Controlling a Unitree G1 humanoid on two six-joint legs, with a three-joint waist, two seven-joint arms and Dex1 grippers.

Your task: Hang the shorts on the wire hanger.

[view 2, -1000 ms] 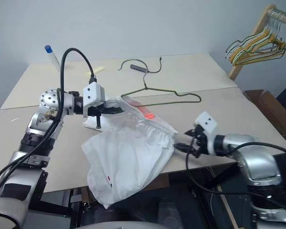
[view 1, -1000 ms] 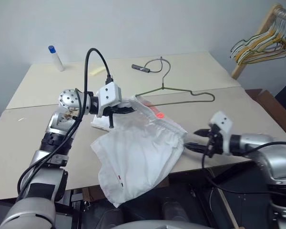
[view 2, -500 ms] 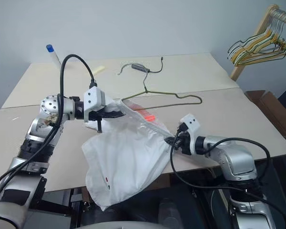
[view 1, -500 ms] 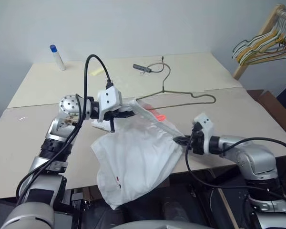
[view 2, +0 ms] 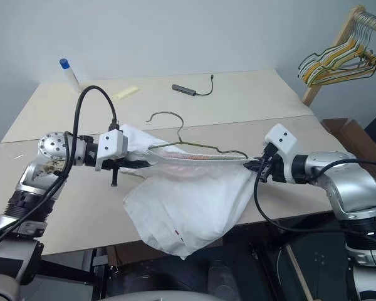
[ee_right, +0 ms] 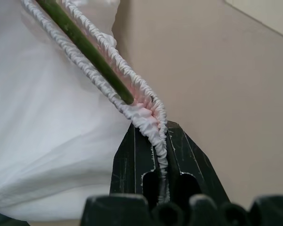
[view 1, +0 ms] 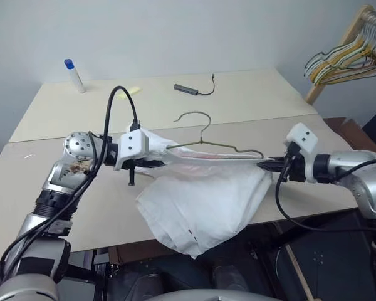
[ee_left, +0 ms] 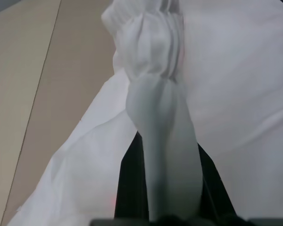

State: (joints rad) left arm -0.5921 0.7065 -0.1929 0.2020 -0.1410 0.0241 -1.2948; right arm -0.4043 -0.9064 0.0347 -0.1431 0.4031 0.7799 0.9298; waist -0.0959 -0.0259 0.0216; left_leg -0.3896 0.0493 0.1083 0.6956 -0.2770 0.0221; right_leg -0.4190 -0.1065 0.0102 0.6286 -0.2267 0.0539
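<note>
Both claws (ee_right: 161, 141) tight on shorts (view 1: 200, 200)

White soft shorts (view 1: 203, 197), gathered elastic waistband stretched taut from nine to three o'clock, faint pink tint along the band, body sagging toward six o'clock over the table edge, small dark-red mark low on the fabric. Thin olive-grey wire hanger (view 1: 220, 147), lower bar running inside the waistband, curved hook rising toward eleven o'clock.
</note>
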